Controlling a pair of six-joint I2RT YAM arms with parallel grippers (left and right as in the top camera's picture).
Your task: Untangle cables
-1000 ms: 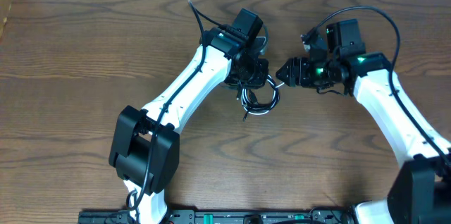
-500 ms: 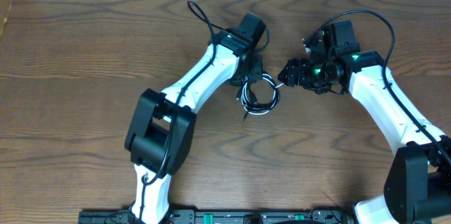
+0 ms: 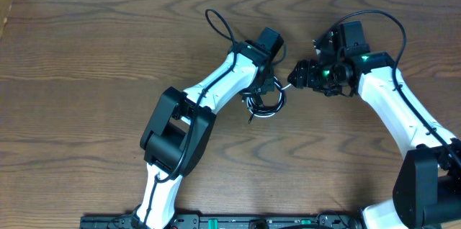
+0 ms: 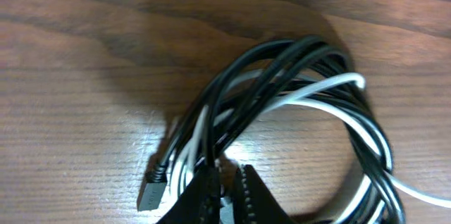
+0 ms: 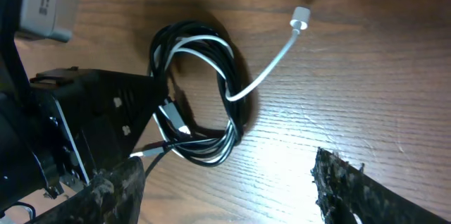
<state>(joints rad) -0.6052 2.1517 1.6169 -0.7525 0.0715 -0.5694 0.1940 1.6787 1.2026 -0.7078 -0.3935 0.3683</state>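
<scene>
**A:** Status of the untangling?

**B:** Barely begun, by my reading. The long thin black cord [image 5: 235,65] lies wound in several turns on the brown wood-grain table [image 3: 86,56]. It sits mid-scene toward the far side, between the two arms. The shorter thin white cord [image 5: 271,65] runs through the same loop, crossing over and under the black strands.

**A:** Anything free?

**B:** One stretch of white only. It leaves the loop on the right and ends in a small white plug [image 5: 301,18], lying on bare wood apart from the coil. A small black plug [image 4: 151,192] pokes out at the loop's edge.

**A:** Grippers?

**B:** The left gripper [image 4: 225,182] is at the loop, its fingers [image 4: 250,196] narrow and close against the strands. I cannot tell whether any strand is pinched. The right gripper [image 5: 227,164] hangs just right of the loop, its fingers [image 5: 352,189] spread wide with nothing held.

**A:** Remaining?

**B:** Nearly everything: draw the white out of the black turns, then lay the two apart.
</scene>
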